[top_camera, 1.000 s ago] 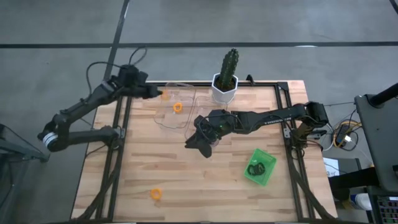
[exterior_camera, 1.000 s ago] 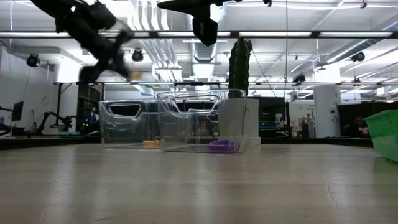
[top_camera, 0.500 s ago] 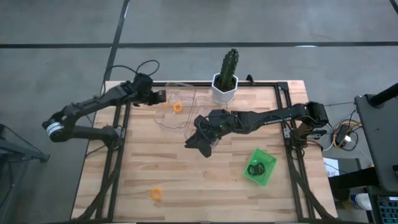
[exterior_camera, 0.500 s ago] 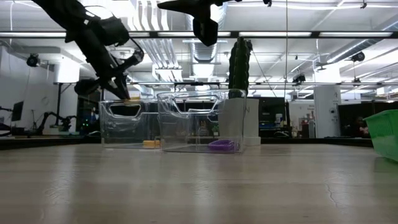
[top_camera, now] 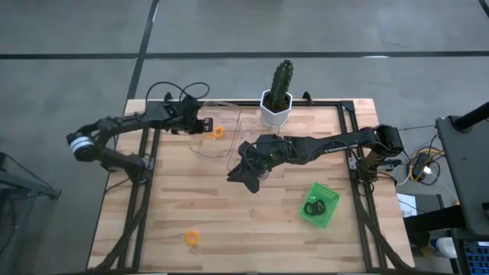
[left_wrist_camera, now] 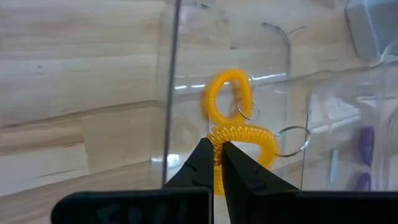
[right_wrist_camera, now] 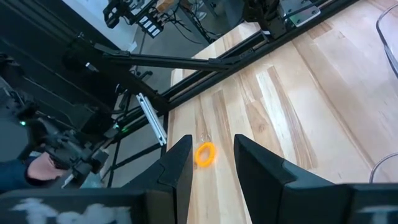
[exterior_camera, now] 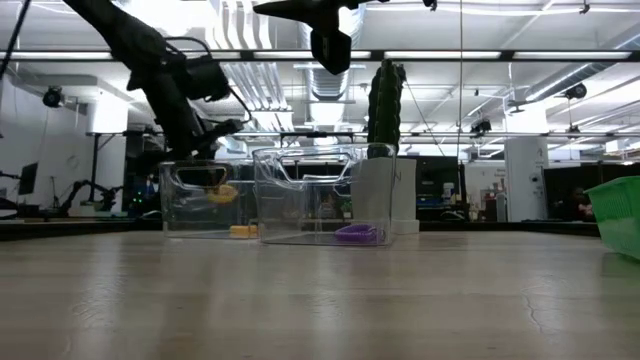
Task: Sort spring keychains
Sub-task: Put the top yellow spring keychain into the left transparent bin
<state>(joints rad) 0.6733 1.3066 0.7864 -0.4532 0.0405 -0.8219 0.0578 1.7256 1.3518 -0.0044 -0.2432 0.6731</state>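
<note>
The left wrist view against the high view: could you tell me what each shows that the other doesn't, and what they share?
Only the left wrist view shows the left gripper shut on an orange spring keychain, metal rings visible. Only the high view shows the green tray, the cactus, the right gripper and a loose orange keychain. Both show the clear tray and wooden table.

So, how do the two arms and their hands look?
Both arms are dark, slim and jointed. The left arm has a pale band near its outer end and loose black cables looping over it. The right arm carries small white lettering. Each hand has two dark, flat, tapering fingers.
</note>
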